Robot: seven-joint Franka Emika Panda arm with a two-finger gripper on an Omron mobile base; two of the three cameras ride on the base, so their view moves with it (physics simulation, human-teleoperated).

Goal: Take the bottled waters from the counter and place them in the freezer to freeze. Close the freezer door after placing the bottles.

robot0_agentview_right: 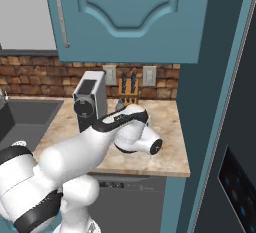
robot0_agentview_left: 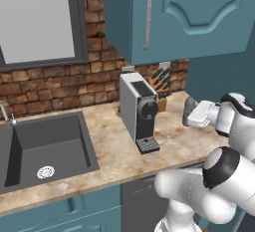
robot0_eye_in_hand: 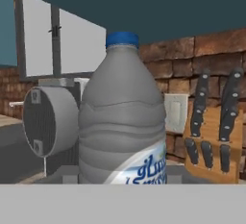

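On the beige marbled counter [robot0_agentview_left: 119,156], between the coffee machine [robot0_agentview_left: 139,111] and the teal side panel at the far right, I have the grey-blue water bottle [robot0_agentview_left: 189,110] standing upright. From the left base camera I see the arm reaching across from the right, with its white hand right up against that bottle; the gripper [robot0_agentview_left: 193,117] meets the bottle's lower half there. I cannot make out the finger tips in any camera, so I cannot tell from what I see whether the jaws are pressed onto the bottle or just standing around it, nor how wide they are.

Through the hand camera the bottle is very near and centred: a dull grey ribbed body, a blue cap on top, and a white label with blue script low on its right side. Left of it in that camera is the coffee machine, and right of it the wooden knife block [robot0_eye_in_hand: 211,136] with dark handles against the brick wall [robot0_eye_in_hand: 192,59].

From the right base camera the arm's elbow and wrist cover most of the bottle; only a sliver of it shows behind the wrist, near the knife block. At the right edge of that camera stands the slate-grey freezer door [robot0_agentview_right: 235,142] with its small black control panel. The dark sink [robot0_agentview_left: 45,151] lies well apart to the left.
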